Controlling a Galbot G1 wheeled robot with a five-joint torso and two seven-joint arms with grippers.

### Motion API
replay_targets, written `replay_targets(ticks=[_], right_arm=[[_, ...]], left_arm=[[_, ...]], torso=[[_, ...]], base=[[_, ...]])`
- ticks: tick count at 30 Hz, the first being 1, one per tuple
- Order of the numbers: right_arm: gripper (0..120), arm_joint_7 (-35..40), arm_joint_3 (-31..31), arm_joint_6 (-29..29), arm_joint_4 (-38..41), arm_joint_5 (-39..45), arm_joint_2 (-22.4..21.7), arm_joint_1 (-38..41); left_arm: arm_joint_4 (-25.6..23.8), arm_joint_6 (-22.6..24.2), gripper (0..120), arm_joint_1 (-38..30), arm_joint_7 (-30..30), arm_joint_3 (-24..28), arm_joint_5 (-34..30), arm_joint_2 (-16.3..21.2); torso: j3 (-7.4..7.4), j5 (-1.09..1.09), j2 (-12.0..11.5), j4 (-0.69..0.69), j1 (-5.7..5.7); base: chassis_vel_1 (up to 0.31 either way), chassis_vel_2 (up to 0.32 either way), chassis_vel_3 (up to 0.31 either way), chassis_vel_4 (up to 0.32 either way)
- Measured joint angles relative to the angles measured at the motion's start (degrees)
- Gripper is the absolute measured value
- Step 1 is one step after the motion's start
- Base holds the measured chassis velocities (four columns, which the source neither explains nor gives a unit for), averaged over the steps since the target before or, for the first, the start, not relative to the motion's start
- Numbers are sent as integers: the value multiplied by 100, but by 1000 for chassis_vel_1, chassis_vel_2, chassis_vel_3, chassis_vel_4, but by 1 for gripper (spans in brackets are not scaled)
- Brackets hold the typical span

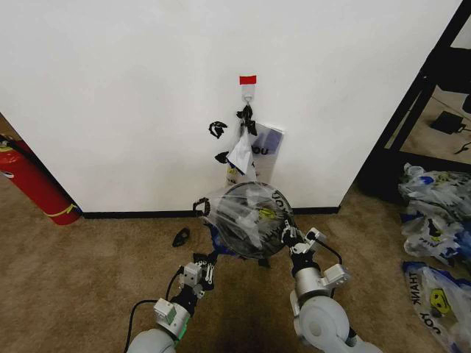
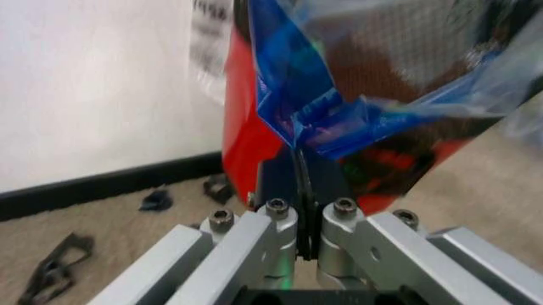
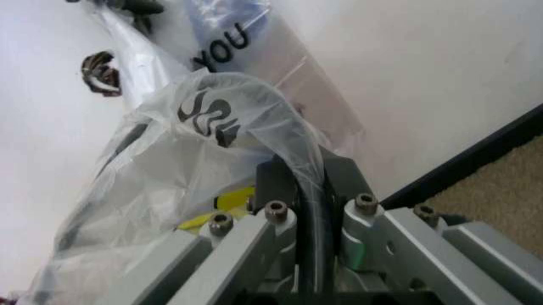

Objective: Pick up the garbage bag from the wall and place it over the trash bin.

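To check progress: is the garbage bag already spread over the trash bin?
Yes: the garbage bag covers the trash bin's mouth, pinched by the left gripper and right gripper.

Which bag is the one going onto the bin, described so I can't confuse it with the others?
Start at the white wall with the short red tape strip. Held tilted right below is the round black mesh trash bin. Draped over its mouth is the thin see-through plastic garbage bag with blue patches, pinched by both hands, unlike the whitish "YOU" bags hanging on the wall.
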Motion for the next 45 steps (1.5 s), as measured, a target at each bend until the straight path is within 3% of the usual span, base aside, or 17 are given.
replay_targets(ticks=[10,13,16,21,22,25,27,28,30,32,36,38,39,45], right_arm=[[1,-432,-6,47,32,-24,-57,-126],[1,-504,-7,68,-5,-17,-58,-118],[1,-598,-12,101,-127,-14,-47,-41],[1,-610,-24,163,-316,-14,12,101],[1,-654,-15,231,-473,-15,48,211],[1,-923,33,461,-873,-119,73,376],[1,-1013,35,537,-981,-174,79,399],[1,-1260,39,763,-1274,-383,100,443],[1,-1519,29,1009,-1612,-696,147,473],[1,-1592,-84,1270,-2020,-1265,300,494],[1,-1483,-327,1564,-2477,-2097,570,579],[1,-1347,-500,1764,-2775,-2634,783,658],[1,-1207,-647,1883,-2988,-3043,967,730],[1,-1060,-932,2086,-3354,-3763,1296,890]], left_arm=[[178,682,0,-41,-716,39,260,-6],[154,670,0,-1,-783,60,260,24],[50,361,0,98,-735,117,205,104],[26,121,13,178,-594,104,403,169],[94,99,22,220,-658,67,632,223],[274,258,33,227,-1289,-38,966,255],[279,281,34,222,-1400,-60,969,255],[214,296,42,213,-1623,-136,877,259],[-73,215,47,236,-1728,-245,718,269],[-699,86,58,339,-1753,-417,691,218],[-1290,179,70,456,-1755,-406,772,75],[-1563,393,68,520,-1765,-265,768,-33],[-1695,576,61,575,-1759,-117,738,-110],[-1771,1101,42,642,-1786,172,464,-232]], torso=[[0,0,0,-1,0],[0,0,0,1,0],[0,-1,0,0,0],[0,-1,0,0,0],[0,1,0,0,0],[0,-1,0,1,0],[0,-1,0,1,0],[0,-1,0,1,0],[0,-1,0,-2,0],[0,1,0,-3,0],[0,1,0,0,0],[0,0,0,1,0],[0,1,0,0,0],[0,-1,0,2,0]], base=[[0,0,0,0],[0,0,0,0],[0,0,0,0],[0,0,0,0],[0,0,0,0],[0,0,0,0],[0,0,0,0],[0,0,0,0],[0,0,0,0],[0,0,0,0],[0,0,0,0],[0,0,0,0],[0,0,0,0],[0,0,0,0]])
